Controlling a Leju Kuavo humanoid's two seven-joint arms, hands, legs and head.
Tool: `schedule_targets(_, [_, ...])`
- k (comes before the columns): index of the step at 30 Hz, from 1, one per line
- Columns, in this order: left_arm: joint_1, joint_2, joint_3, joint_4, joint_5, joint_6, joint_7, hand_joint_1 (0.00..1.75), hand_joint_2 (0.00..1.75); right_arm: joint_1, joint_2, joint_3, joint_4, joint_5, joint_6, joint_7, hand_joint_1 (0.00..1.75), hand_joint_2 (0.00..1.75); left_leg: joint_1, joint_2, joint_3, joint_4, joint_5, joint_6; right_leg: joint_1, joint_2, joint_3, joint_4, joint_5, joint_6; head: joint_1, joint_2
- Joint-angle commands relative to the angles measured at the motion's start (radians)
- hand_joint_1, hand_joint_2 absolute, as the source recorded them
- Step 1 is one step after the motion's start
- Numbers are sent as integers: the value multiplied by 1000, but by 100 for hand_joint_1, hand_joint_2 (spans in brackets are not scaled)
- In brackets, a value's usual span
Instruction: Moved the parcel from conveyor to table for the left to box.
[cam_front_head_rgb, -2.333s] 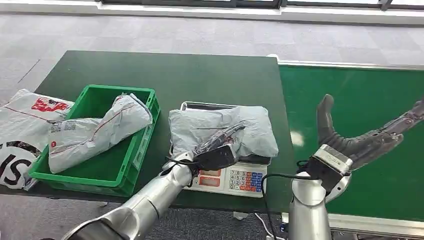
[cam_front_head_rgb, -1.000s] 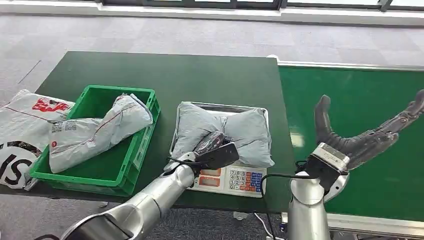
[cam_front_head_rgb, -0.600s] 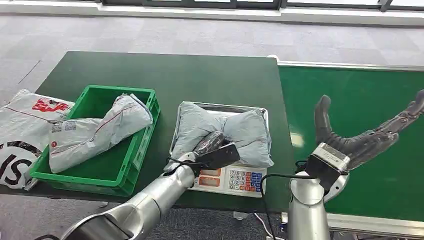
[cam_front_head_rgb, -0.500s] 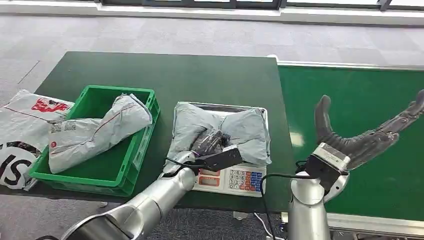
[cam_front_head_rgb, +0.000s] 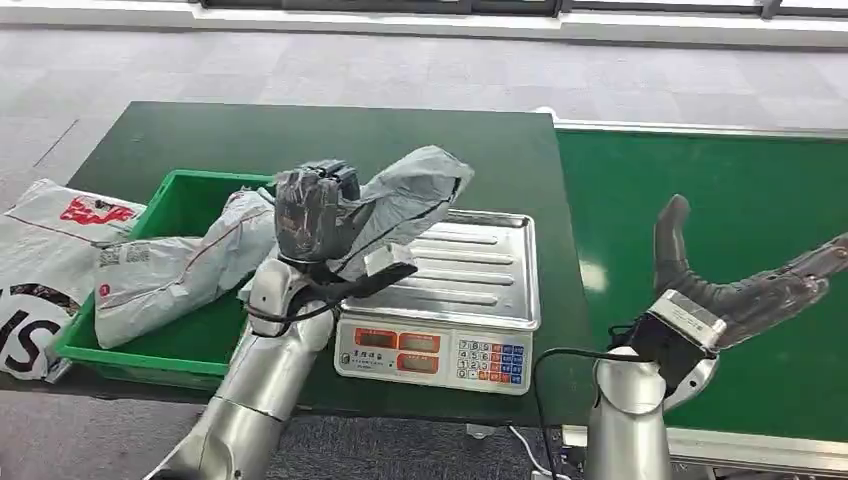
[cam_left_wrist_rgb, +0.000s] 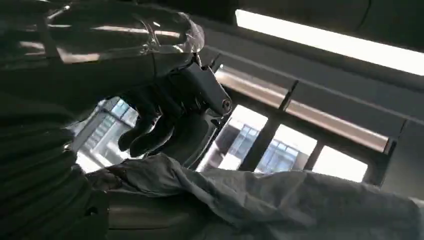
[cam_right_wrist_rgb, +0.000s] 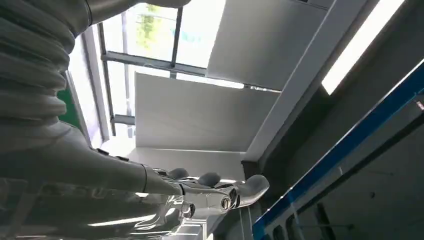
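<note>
Head view: the left hand (cam_front_head_rgb: 312, 212) is raised above the counter (cam_front_head_rgb: 330, 150), its dark fingers wrapped in clear film and closed around one end of the parcel (cam_front_head_rgb: 405, 195), a soft grey plastic mailer, crumpled and creased. The parcel hangs in the air, slanting up from the hand toward the right, between the crate (cam_front_head_rgb: 175, 335) and the scale (cam_front_head_rgb: 450, 300). The scale has a shiny ribbed steel pan, bare, and a white front with red displays and coloured keys. The crate is green hard plastic with upright walls; in it lies a long grey-white bag (cam_front_head_rgb: 165, 270) with red lines and a printed label, one end leaning over the near left rim. A white sack (cam_front_head_rgb: 40, 255) with red and black print lies beside the crate at the counter's left edge. The counter is matt dark green; the belt (cam_front_head_rgb: 700, 180) to its right is a brighter green with a pale metal frame. The right hand (cam_front_head_rgb: 745, 290) hovers over the belt, fingers spread wide, holding nothing.

Left wrist view: the left hand's dark fingers (cam_left_wrist_rgb: 150, 125) curl around the wrinkled grey parcel (cam_left_wrist_rgb: 280, 200), which stretches away from the palm; clear film covers the hand.

Right wrist view: the right hand (cam_right_wrist_rgb: 210, 192) shows with silver fingers stretched out and apart, nothing in them.
</note>
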Motion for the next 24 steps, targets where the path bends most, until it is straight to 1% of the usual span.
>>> schedule_targets(1, [82,-79,355,-349,-21,3,-88,175,175,61,50,-36,-17,-2,1,0,0,175,1,3,2,-1,-1,0,2,2,2,-2,0,-1,0,0])
schedule_targets(3, [90,-79,374,-395,-4,3,-99,175,175,62,50,-32,-15,-2,1,0,0,175,1,3,2,-1,-1,-1,2,2,2,-2,0,-1,0,0])
schedule_targets(4, [92,-79,403,-433,14,3,-112,175,175,63,50,-28,-12,-1,1,0,0,175,1,2,1,-1,-1,0,1,1,1,-1,0,-1,0,0])
schedule_targets(5, [91,-79,427,-458,8,3,-120,175,175,64,50,-25,-10,-1,1,0,0,175,2,3,4,-3,-1,-1,3,1,4,-4,0,-2,0,0])
schedule_targets(6, [84,-79,485,-516,-2,3,-137,175,175,65,50,-15,-4,-1,1,0,0,175,2,2,1,-1,-1,-1,2,2,1,-1,0,-1,0,0])
schedule_targets(7, [79,-79,516,-520,5,3,-153,175,175,66,50,-12,-2,-2,1,0,0,175,2,2,1,-1,-1,-1,2,1,2,-2,0,-2,0,0])
schedule_targets(8, [60,-79,582,-510,6,3,-186,175,175,68,50,-7,-3,-4,1,0,0,175,2,5,1,-1,-1,-1,2,4,0,-1,0,-1,0,0])
schedule_targets(9, [35,-79,639,-483,1,3,-215,175,175,71,50,-2,-5,-5,1,0,0,175,2,4,1,-1,-1,-1,2,3,1,-1,0,-1,0,0])
schedule_targets(10, [7,-79,684,-441,-40,3,-215,175,175,72,50,0,-6,-6,1,0,0,175,2,6,3,-2,-2,-1,2,5,2,-2,0,-2,0,0])
schedule_targets(11, [-7,-79,704,-423,-65,3,-215,175,175,71,50,2,-5,-7,1,0,0,175,1,5,3,-2,-1,-1,2,4,2,-1,0,-2,0,0])
schedule_targets(12, [-41,-79,750,-361,-168,3,-192,175,175,70,50,1,-6,-9,1,0,0,175,2,4,4,-3,-1,-1,2,3,3,-2,0,-2,0,0])
schedule_targets(13, [-77,-50,759,-294,-237,3,-148,175,175,68,50,3,-3,-13,1,0,0,175,1,1,3,-2,0,-1,2,1,3,-2,0,-2,0,0])
schedule_targets(14, [-93,-24,753,-227,-284,3,-102,175,175,66,50,1,0,-16,1,0,0,175,2,1,4,-3,0,-1,2,0,4,-3,0,-2,0,0])
schedule_targets(15, [-93,-24,753,-227,-284,3,-102,175,175,66,50,1,0,-16,1,0,0,175,1,0,2,-1,0,-1,1,-1,1,-1,0,-2,0,0])
schedule_targets(18, [-93,-24,753,-227,-284,3,-102,175,175,66,50,1,0,-16,1,0,0,175,1,-1,2,-2,1,-1,2,-2,3,-2,0,-2,0,0])
schedule_targets(20, [-101,26,673,-143,-387,3,41,175,175,64,50,-6,3,-17,1,0,0,175,2,-1,4,-5,2,-1,3,-2,5,-5,1,-3,0,0])
schedule_targets(21, [-108,139,554,-53,-340,3,105,175,175,66,50,-4,2,-19,1,0,0,175,4,0,7,-8,3,-2,4,-3,8,-10,2,-4,0,0])
schedule_targets(22, [-88,110,528,-85,-374,3,200,175,175,63,50,-5,5,-18,1,0,0,175,2,-2,3,-3,1,-1,2,-4,4,-3,0,-2,0,0])
schedule_targets(23, [-91,128,499,-24,-406,3,255,175,175,61,50,-7,3,-18,1,0,0,175,2,-4,1,-3,2,-1,2,-5,3,-2,0,-2,0,0])
schedule_targets(24, [-94,174,436,31,-411,3,322,175,175,62,50,-9,-4,-17,1,0,0,175,2,-3,3,-4,2,-2,2,-4,4,-3,0,-3,0,0])
